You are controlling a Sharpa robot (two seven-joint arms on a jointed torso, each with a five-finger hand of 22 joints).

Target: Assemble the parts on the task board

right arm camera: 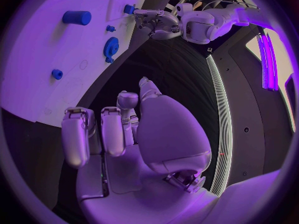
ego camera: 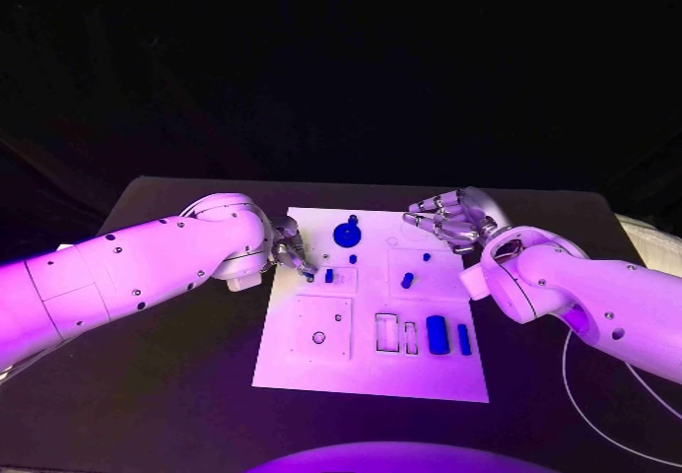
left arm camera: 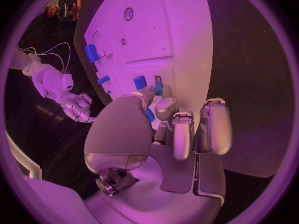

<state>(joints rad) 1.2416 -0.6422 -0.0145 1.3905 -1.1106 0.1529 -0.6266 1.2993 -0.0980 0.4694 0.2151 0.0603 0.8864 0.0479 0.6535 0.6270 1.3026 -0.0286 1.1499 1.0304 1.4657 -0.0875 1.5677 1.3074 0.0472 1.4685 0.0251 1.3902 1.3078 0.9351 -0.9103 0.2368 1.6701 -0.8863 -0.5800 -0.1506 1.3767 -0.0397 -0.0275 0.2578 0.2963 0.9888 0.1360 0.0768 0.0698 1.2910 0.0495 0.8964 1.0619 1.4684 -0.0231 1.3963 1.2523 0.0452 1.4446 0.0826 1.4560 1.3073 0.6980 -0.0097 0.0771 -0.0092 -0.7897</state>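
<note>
- two blue bars (ego camera: 447, 335) are seen at the task board (ego camera: 320, 370) near edge.
- left hand (ego camera: 292, 251): fingers rested on board; grip cannot be told.
- right hand (ego camera: 452, 222): curled, nothing held.

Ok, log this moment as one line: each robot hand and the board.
left robot hand: fingers at small blue part, grip unclear | right robot hand: curled, beside task board | blue gear: on board

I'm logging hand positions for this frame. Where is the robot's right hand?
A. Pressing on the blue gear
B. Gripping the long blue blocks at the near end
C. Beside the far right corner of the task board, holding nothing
C: in the head view the right hand sits by the far right corner of the task board, fingers curled and empty, clear of the blue gear.
</note>
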